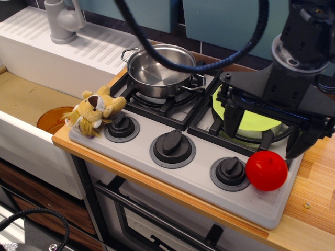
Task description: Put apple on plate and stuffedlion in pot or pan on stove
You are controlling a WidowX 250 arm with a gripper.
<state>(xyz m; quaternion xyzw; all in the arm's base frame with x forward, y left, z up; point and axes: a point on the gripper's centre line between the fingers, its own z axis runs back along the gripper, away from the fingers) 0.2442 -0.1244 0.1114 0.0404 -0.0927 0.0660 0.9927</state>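
Note:
The red apple (pixel 266 171) sits on the grey stove (pixel 193 172) at its front right corner, beside the right knob. The lime-green plate (pixel 255 121) lies on the right burner grate, partly hidden by my gripper. My gripper (pixel 266 133) hangs open and empty over the plate, just above and behind the apple, fingers pointing down. The stuffed lion (pixel 95 111) lies on the stove's front left corner next to the left knob. The steel pot (pixel 159 69) stands empty on the left burner.
Three black knobs (pixel 172 144) line the stove front. An orange-brown disc (pixel 52 120) lies in the sink at left. A grey faucet (pixel 63 21) stands at the back left. A black cable (pixel 172 52) arcs over the pot. The wooden counter (pixel 314 188) runs to the right.

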